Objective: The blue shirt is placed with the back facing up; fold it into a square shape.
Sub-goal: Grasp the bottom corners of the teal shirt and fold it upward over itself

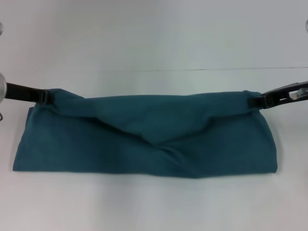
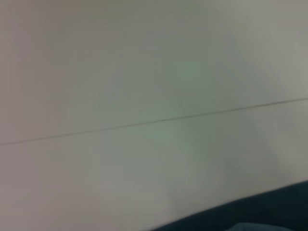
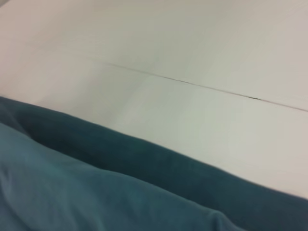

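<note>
the shirt (image 1: 149, 139) lies on the white tabletop (image 1: 154, 43) as a long band, its long axis running left to right in front of us. our left hand (image 1: 45, 96) is clenched on its far left corner, our right hand (image 1: 254, 101) on its far right corner, so the cloth hangs stretched between them. each hand sits at one end, neither nearer the middle. we judge the next fold must bring one end across toward the other.

A white table (image 1: 154, 43) with one thin seam carries the blue shirt (image 1: 144, 144), folded into a long band.
</note>
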`<action>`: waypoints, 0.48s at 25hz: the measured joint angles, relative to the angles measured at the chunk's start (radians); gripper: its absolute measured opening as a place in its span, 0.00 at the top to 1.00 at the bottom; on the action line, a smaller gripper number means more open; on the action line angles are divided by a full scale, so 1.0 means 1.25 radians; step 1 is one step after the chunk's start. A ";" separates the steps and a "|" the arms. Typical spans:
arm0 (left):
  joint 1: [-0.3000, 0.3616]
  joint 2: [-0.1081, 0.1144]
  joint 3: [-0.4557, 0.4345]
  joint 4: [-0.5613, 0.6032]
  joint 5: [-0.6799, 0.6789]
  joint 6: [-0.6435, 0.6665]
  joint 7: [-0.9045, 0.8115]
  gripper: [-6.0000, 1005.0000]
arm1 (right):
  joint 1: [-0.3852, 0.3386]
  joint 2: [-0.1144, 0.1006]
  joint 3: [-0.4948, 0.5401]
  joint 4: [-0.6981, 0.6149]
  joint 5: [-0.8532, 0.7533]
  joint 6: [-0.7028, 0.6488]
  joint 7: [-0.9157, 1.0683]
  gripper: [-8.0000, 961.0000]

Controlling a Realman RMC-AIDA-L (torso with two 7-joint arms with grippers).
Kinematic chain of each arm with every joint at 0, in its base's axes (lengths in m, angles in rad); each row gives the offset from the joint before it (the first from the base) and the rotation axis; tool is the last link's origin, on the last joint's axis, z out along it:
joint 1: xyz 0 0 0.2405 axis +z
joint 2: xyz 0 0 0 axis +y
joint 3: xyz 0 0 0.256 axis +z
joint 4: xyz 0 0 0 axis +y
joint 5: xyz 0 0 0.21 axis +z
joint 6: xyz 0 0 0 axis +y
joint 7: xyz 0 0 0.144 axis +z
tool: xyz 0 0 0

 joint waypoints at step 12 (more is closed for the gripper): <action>-0.009 -0.002 0.015 -0.065 0.060 -0.088 -0.054 0.90 | 0.021 0.001 -0.052 0.144 0.002 0.218 0.001 0.89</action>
